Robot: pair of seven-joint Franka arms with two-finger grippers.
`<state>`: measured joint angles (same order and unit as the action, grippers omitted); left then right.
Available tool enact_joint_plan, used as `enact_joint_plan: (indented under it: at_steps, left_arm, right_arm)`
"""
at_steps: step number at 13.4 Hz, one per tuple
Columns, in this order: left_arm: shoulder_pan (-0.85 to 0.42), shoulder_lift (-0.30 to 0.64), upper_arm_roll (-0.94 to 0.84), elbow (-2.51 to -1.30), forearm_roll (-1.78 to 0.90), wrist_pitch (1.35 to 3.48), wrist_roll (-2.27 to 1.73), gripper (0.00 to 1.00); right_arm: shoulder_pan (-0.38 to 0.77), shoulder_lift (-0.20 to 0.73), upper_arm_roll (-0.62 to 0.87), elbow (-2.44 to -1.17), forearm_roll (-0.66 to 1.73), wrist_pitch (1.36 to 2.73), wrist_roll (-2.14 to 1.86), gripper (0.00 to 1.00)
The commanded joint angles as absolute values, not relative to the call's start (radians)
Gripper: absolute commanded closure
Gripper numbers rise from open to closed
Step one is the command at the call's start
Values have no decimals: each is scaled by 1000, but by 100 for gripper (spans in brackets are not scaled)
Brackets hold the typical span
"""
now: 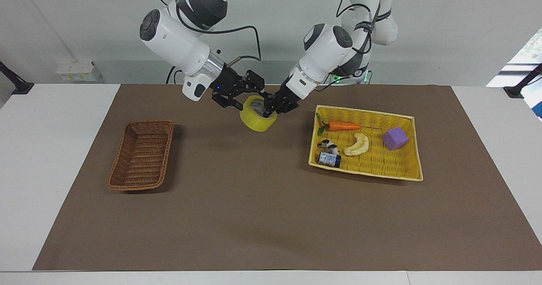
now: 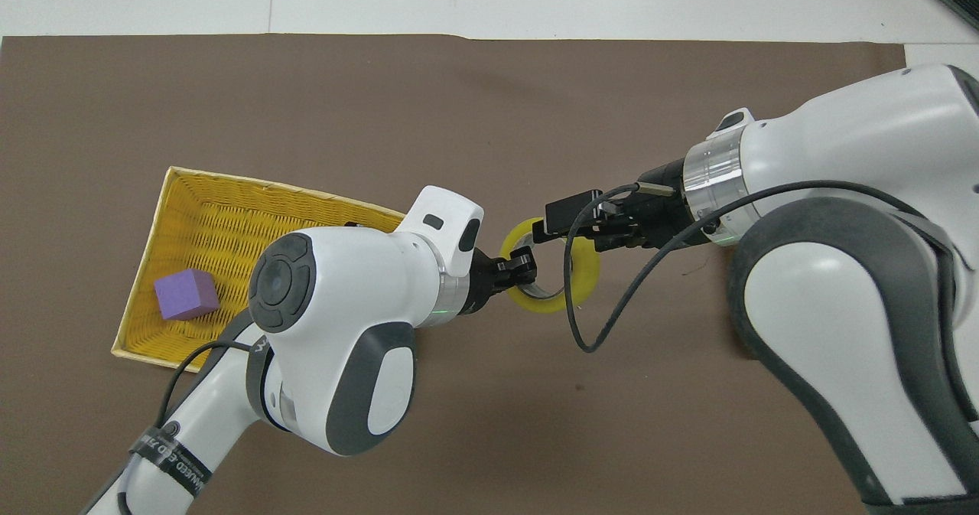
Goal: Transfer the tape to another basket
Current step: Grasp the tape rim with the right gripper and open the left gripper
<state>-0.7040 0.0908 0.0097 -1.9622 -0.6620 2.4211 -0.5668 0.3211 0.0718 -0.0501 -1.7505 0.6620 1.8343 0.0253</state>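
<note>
We hold the tape (image 1: pixel 257 117) up in the air over the bare brown mat (image 1: pixel 271 217), between the two baskets and near the middle of the surface. Our left gripper (image 1: pixel 271 106) is clenched on the roll's rim at the side toward the yellow tray (image 1: pixel 417 149), one finger (image 2: pixel 524 259) reaching into the hole and the other outside the ring. The roll hangs tilted, its white core turned up toward us.

Our right gripper (image 1: pixel 238 100) has its fingers spread wide and released, set at the roll's other rim, the side toward the brown wicker basket (image 1: pixel 142 156). Its fingers (image 2: pixel 562 216) reach over the top of the ring; we cannot tell whether they touch it. So the tape sits between our two grippers, gripped by the left and straddled by the right.

The brown wicker basket lies toward our right arm's end of the surface, well apart from the tape, with nothing in it. The yellow tray lies toward our left arm's end and holds a carrot (image 1: pixel 341 126), a pale banana slice (image 1: pixel 358 145), a purple block (image 1: pixel 395 138), a small dark can (image 1: pixel 330 159) and a small black-and-white item (image 1: pixel 329 145) just beside the can.
</note>
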Motion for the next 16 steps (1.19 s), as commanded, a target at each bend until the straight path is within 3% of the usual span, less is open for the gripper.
enact_joint_plan:
  at_steps: [1,5,6,7,8,10,11,12,13,16]
  left_arm:
    - [-712,77,17,-1945,-703,2427,-555,100]
    - [-698,81,17,-1918,-739,2442,-548,100]
    - [-706,81,15,-1916,-762,2480,-548,100]
    - [-712,83,5,-1917,-770,2526,-548,100]
    - [-712,83,-12,-1917,-778,2551,-548,100]
    - [-712,83,-18,-1917,-778,2560,-548,100]
    - [-712,83,-21,-1917,-775,2560,-548,94]
    - [-709,81,-20,-1910,-766,2556,-551,20]
    - [-704,69,-18,-1907,-765,2548,-558,0]
    - [-675,8,6,-1916,-759,2492,-563,0]
  right_arm:
    - [285,31,-52,-1827,696,1859,-121,0]
    - [288,38,-52,-1830,696,1870,-146,0]
    - [288,38,-54,-1829,693,1871,-147,18]
    - [288,43,-54,-1824,690,1871,-128,64]
    - [288,44,-52,-1819,687,1873,-89,100]
    - [298,57,-54,-1796,681,1876,-40,100]
    - [298,60,-52,-1793,680,1876,-38,100]
    - [296,60,-52,-1790,678,1876,-37,100]
    - [293,60,-54,-1790,678,1876,-35,100]
    - [278,61,-54,-1789,678,1876,-43,100]
